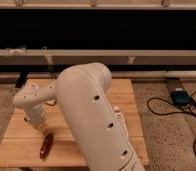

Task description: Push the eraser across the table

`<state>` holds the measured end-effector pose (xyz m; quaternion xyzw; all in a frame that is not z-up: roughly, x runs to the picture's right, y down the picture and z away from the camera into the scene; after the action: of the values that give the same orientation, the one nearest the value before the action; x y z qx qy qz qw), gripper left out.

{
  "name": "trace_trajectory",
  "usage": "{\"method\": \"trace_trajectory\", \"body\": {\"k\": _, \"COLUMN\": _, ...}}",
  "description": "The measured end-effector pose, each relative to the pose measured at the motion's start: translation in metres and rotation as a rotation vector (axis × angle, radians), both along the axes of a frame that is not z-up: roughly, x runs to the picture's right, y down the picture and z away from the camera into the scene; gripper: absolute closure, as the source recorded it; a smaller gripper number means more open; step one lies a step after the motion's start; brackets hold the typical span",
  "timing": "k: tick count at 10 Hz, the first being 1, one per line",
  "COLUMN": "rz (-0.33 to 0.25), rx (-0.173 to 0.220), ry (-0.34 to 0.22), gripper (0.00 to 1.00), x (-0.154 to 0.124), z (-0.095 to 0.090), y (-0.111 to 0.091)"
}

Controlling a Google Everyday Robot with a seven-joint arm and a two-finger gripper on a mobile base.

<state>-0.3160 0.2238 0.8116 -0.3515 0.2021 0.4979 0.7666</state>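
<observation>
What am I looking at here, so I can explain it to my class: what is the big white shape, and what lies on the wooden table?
The big white shape is a robot arm, seen by one camera looking down past it. It bends left and ends in the end effector, low over the left part of the wooden table. Beside that, nearer the camera, lies a slim dark-red object. Whether anything is held cannot be told. On the floor at right sits a blue device.
</observation>
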Motion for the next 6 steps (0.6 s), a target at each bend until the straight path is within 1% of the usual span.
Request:
{"method": "trace_trajectory", "body": {"k": 3, "rz": -0.004, "rx": 0.013, "ry": -0.034, "gripper": 1.0, "x": -0.012, "z": 0.002, "y": -0.007}}
{"method": "trace_trajectory", "body": {"k": 6, "rz": -0.016, "rx": 0.029, "ry": -0.096, "gripper": 1.0, "x": -0.036, "z": 0.002, "y": -0.015}}
